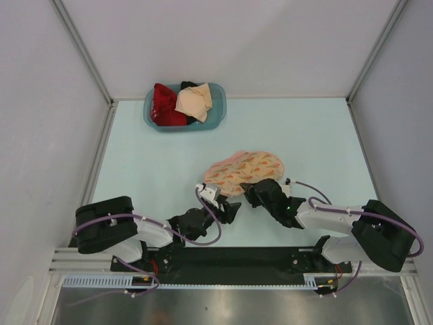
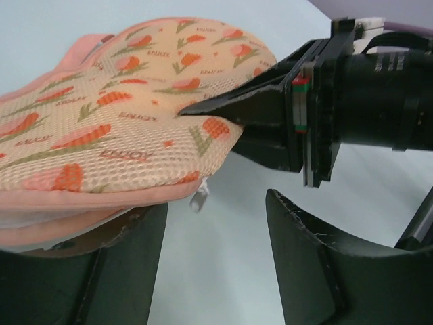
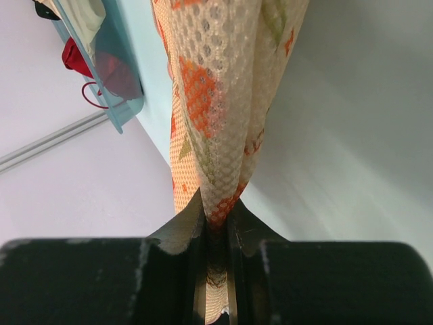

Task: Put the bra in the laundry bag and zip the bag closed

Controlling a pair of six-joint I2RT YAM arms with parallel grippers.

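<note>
The pale pink laundry bag [image 1: 245,169] with orange-red print lies on the table's middle. My right gripper [image 1: 252,191] is shut on the bag's near edge; in the right wrist view the mesh fabric [image 3: 216,101] is pinched between its fingers. My left gripper [image 1: 228,205] is open just left of it at the bag's near rim. In the left wrist view the bag [image 2: 115,115] sits over the left finger [image 2: 101,271], and a small silver zipper pull [image 2: 199,197] hangs at the rim between the fingers. The yellow bra is out of view.
A blue plastic basket [image 1: 216,116] with a red garment [image 1: 164,105] and a beige garment [image 1: 195,101] stands at the back left. Grey walls close in the table on the left, right and back.
</note>
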